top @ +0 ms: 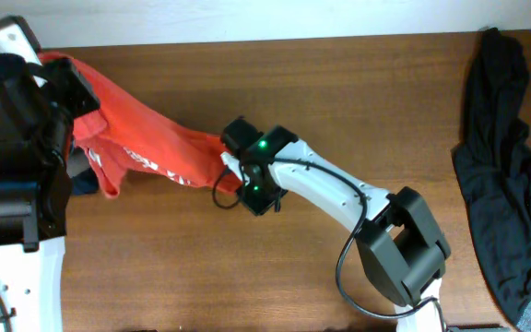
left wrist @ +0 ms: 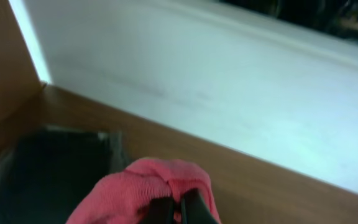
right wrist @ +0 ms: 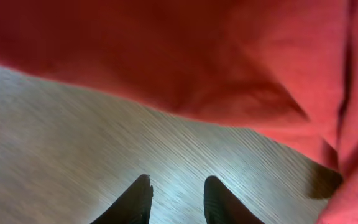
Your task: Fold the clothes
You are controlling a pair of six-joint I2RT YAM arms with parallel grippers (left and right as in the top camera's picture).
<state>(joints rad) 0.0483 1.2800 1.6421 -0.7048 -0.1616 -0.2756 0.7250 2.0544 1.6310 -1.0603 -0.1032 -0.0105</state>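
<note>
The red-orange T-shirt (top: 146,138) of the clothes hangs stretched from the table's far left corner down toward the middle, white lettering showing on it. My left gripper (left wrist: 178,208) is shut on a bunched fold of the T-shirt (left wrist: 142,186), lifted at the left edge (top: 74,90). In the right wrist view my right gripper (right wrist: 176,180) stands open over bare wood, nothing between its fingers, the T-shirt (right wrist: 185,56) just ahead of it. From overhead, the right gripper (top: 232,138) is at the shirt's right end. A limp black garment (top: 505,166) lies at the far right.
The brown wooden table (top: 358,101) runs up to a white wall (left wrist: 229,81) at the back. A dark shape (left wrist: 48,171) sits below the left gripper. The right arm's cable (top: 224,194) loops beside the shirt.
</note>
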